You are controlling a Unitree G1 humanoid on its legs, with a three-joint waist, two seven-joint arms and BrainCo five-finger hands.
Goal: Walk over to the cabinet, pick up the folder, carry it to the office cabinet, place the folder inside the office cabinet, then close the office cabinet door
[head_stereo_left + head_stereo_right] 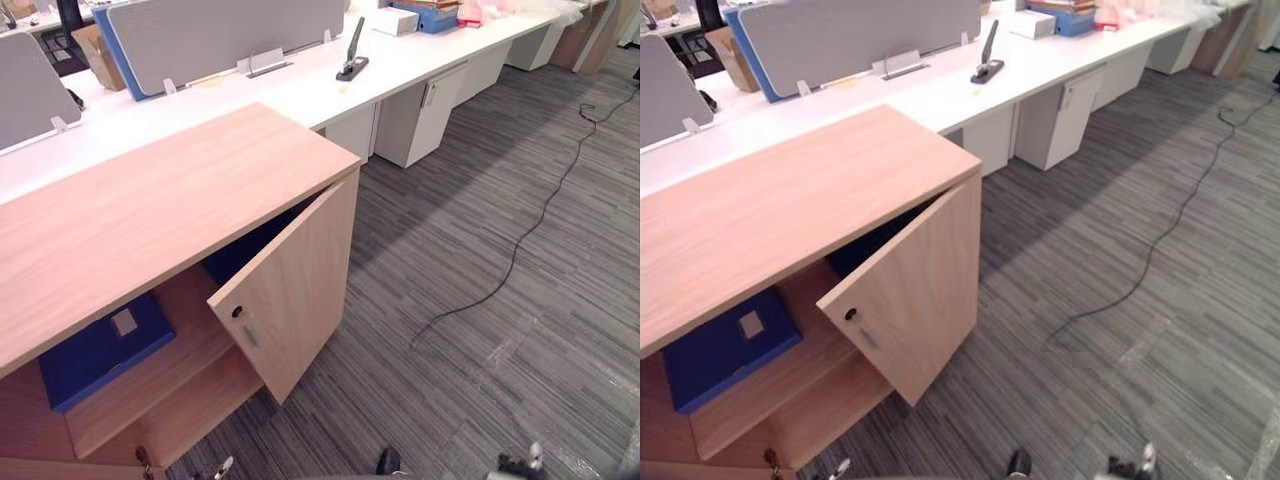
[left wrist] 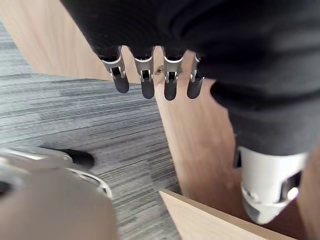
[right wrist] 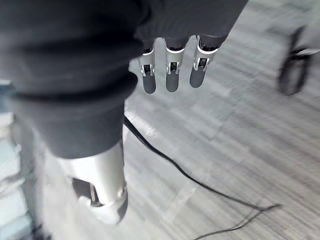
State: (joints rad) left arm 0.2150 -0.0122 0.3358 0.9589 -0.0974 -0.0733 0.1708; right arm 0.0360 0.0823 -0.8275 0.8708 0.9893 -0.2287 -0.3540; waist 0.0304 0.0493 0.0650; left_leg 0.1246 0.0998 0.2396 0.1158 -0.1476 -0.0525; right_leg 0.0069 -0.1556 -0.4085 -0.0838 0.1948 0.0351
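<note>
A grey striped carpet floor (image 1: 500, 250) covers the right and lower part of the head views. Along the far side runs a long white worktop (image 1: 300, 90), with grey screens (image 1: 230, 35) standing on it. A white drawer unit (image 1: 420, 115) sits beneath it.

In front of the worktop stands the office cabinet (image 1: 150, 210), made of light wood with a broad flat top. Its door (image 1: 295, 290) is hinged at the right end and hangs partly open, angled out over the carpet. A small dark hole (image 1: 238, 311) shows near the door's free edge.

The blue folder (image 1: 95, 352) is inside the cabinet. It lies flat on the upper shelf (image 1: 180, 375) toward the left, with a pale label on its cover. A lower wooden board shows beneath that shelf.

On the worktop, a black lever tool (image 1: 352, 55) stands beyond the cabinet's far right corner. A blue box (image 1: 425, 18) lies farther along, and a cardboard box (image 1: 98, 55) sits behind the screens.

In its wrist view, the left hand (image 2: 145, 75) is released, with fingers straight and thumb apart, and it grasps nothing. It hangs before a wooden cabinet panel and the carpet. In its own wrist view, the right hand (image 3: 171, 75) is likewise released and holds nothing, its straight fingers hanging over bare carpet.
</note>
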